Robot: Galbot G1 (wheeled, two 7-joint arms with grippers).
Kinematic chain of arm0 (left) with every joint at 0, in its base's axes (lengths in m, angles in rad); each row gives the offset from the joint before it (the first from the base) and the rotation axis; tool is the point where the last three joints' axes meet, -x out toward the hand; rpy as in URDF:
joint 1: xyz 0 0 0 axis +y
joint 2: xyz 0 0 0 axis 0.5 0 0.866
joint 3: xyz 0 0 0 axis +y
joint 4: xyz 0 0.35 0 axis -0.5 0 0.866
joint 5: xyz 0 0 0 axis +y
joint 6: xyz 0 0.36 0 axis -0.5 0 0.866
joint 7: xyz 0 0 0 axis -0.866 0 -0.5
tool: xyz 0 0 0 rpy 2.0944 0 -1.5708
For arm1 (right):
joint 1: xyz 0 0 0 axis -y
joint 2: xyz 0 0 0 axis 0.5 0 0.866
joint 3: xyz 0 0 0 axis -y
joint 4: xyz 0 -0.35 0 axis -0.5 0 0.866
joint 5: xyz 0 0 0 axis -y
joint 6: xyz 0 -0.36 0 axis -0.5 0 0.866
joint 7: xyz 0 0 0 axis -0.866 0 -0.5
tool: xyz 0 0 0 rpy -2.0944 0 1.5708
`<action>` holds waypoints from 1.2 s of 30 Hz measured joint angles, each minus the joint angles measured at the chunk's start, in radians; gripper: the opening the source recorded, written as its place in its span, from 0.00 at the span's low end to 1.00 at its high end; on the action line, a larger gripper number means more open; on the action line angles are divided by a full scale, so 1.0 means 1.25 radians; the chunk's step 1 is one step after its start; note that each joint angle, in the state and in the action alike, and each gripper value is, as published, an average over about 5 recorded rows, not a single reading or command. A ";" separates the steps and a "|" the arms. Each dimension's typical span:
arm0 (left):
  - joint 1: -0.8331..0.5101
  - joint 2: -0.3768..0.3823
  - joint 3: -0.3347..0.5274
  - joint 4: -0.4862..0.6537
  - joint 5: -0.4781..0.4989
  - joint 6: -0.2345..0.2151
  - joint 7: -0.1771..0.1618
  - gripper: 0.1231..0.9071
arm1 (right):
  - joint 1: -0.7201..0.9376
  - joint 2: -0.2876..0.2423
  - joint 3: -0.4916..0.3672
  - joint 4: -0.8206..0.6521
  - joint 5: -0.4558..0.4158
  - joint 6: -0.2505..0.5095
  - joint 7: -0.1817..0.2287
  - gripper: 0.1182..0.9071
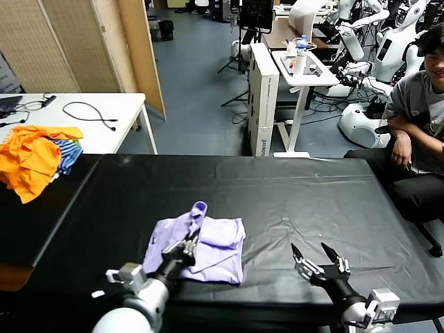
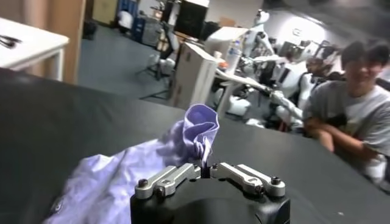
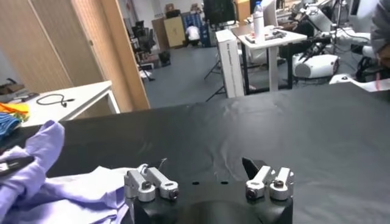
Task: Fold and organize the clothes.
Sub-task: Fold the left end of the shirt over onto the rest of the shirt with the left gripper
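Observation:
The pale lavender T-shirt lies partly folded on the black table, left of centre near the front edge. One fold of it stands up in a loop. My left gripper is shut on the T-shirt's fabric and holds that fold raised; the left wrist view shows the cloth pinched between the jaws. My right gripper is open and empty, low over the table to the right of the T-shirt. The T-shirt also shows at the edge of the right wrist view.
A heap of orange and blue-striped garments lies at the table's far left corner. A white table with cables stands behind it. A seated person is close to the table's right end. A white cart stands beyond.

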 joint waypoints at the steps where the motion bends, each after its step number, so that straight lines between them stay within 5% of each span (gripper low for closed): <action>1: -0.004 -0.004 0.006 0.006 0.003 -0.001 0.000 0.07 | 0.000 0.001 -0.001 -0.001 -0.001 0.000 0.000 1.00; 19: -0.023 -0.070 0.067 0.091 0.098 -0.026 0.011 0.09 | 0.022 0.001 -0.026 -0.019 -0.017 -0.004 -0.006 1.00; 22: -0.014 -0.073 0.082 0.099 0.121 -0.033 0.013 0.24 | 0.031 -0.014 -0.035 -0.026 -0.005 -0.005 -0.012 1.00; 30: -0.011 -0.090 0.102 0.089 0.072 -0.077 0.028 0.86 | 0.075 -0.088 -0.078 -0.047 0.064 -0.035 -0.012 1.00; 36: -0.033 -0.064 0.050 0.052 0.019 -0.100 0.039 1.00 | 0.141 -0.152 -0.162 -0.073 0.085 -0.052 -0.005 1.00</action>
